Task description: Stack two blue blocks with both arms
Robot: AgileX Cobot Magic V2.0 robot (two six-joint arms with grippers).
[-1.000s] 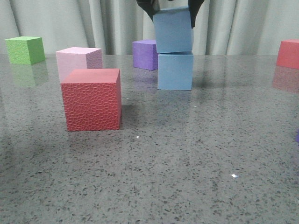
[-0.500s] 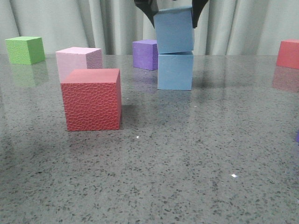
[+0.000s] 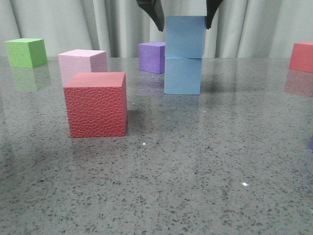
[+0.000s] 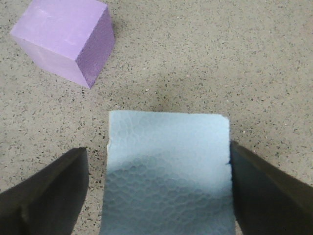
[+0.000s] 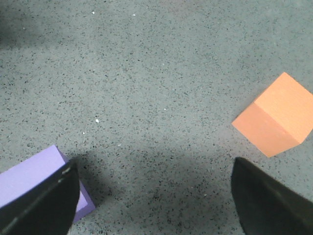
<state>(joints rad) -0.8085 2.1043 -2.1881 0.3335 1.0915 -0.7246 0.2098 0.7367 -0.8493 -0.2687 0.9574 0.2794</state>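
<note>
Two light blue blocks stand stacked at the table's far middle: the upper blue block (image 3: 185,36) sits square on the lower blue block (image 3: 183,76). My left gripper (image 3: 185,27) is above the stack, open, with its black fingers (image 3: 152,12) spread to either side of the upper block. In the left wrist view the upper block (image 4: 168,147) lies between the fingers of the left gripper (image 4: 159,196), with a gap on one side. My right gripper (image 5: 154,196) is open and empty over bare table, and it does not show in the front view.
A textured red cube (image 3: 96,104) stands front left, a pale pink cube (image 3: 82,63) behind it, and a green cube (image 3: 26,52) far left. A purple cube (image 3: 151,57) sits just behind the stack. A red cube (image 3: 301,56) is far right. A purple cube (image 5: 29,181) and an orange cube (image 5: 276,115) flank my right gripper.
The upper blue block went from tilted in the left gripper to resting flat on the lower block. The left fingers have spread apart and let go of it.
</note>
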